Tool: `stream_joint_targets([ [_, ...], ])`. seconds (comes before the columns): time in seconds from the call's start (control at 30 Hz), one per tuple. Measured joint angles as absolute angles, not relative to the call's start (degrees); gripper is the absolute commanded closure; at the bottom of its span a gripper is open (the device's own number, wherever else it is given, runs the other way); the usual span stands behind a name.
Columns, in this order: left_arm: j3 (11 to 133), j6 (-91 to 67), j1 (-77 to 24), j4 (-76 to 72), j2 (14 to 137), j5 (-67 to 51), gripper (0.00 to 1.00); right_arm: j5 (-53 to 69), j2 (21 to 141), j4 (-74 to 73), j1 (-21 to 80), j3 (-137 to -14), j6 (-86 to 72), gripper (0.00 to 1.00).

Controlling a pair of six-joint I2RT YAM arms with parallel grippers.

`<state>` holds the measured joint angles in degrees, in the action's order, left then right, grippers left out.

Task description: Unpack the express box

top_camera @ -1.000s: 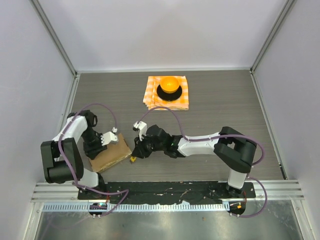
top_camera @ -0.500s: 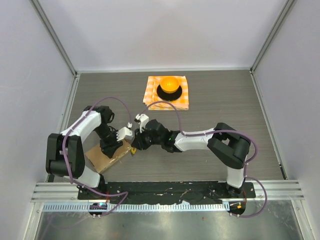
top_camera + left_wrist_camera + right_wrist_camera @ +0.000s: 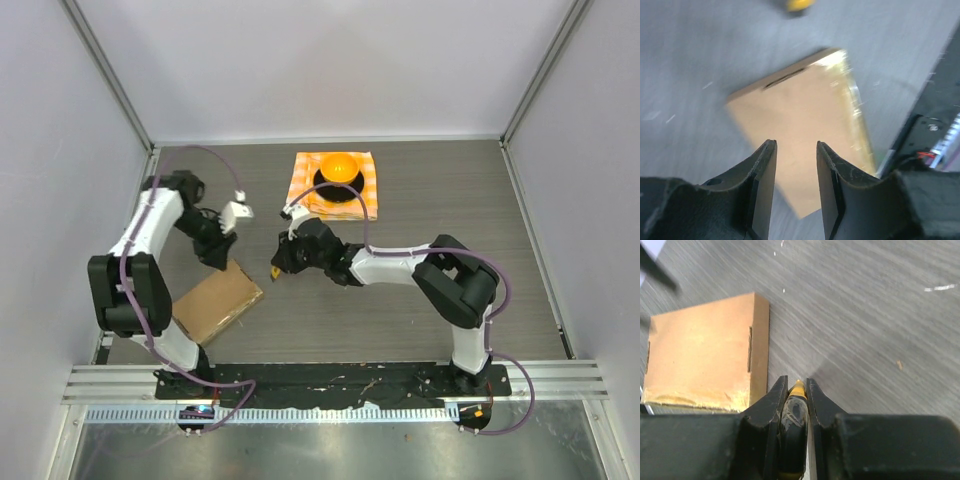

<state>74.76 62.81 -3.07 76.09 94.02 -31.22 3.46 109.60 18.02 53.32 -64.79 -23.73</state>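
Observation:
The express box [image 3: 215, 305] is a flat brown cardboard mailer lying closed at the near left of the table. My left gripper [image 3: 220, 258] hovers just behind it, open and empty. In the left wrist view the box [image 3: 805, 125] lies beyond the gripper [image 3: 795, 152]. My right gripper [image 3: 284, 262] is right of the box's far corner, apart from it, and shut on a black tool with a yellow tip [image 3: 274, 270]. In the right wrist view the tool [image 3: 797, 392] sits between the fingers of the gripper [image 3: 796, 385], with the box [image 3: 700, 365] to the left.
An orange-checkered cloth [image 3: 366, 196] lies at the back centre with a black base and an orange dome [image 3: 338, 167] on it. Grey walls stand left, right and behind. The arms' black base rail [image 3: 330, 385] runs along the near edge.
My left gripper has lifted off the box and swung toward the back and a little right. My right gripper, still holding the tool, has drawn back from the box's edge toward the back.

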Motion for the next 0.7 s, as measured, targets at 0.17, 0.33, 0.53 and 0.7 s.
stream_joint_targets([
  [0.17,79.66,71.46,15.16,75.29,94.59,-25.26,0.62,3.68,106.63,17.89,53.45,-60.88,-23.75,0.99],
  [0.33,75.42,81.06,28.42,74.3,94.41,-14.31,0.64,4.75,102.76,17.26,53.52,-57.98,-23.79,0.99],
  [0.53,54.13,90.59,29.23,70.28,86.85,-5.58,0.59,5.85,98.54,17.19,53.52,-56.55,-23.9,0.99],
  [0.7,48.9,91.59,23.75,66.15,82.06,-5.65,0.57,6.52,96.07,17.34,53.52,-55.96,-23.99,0.99],
])
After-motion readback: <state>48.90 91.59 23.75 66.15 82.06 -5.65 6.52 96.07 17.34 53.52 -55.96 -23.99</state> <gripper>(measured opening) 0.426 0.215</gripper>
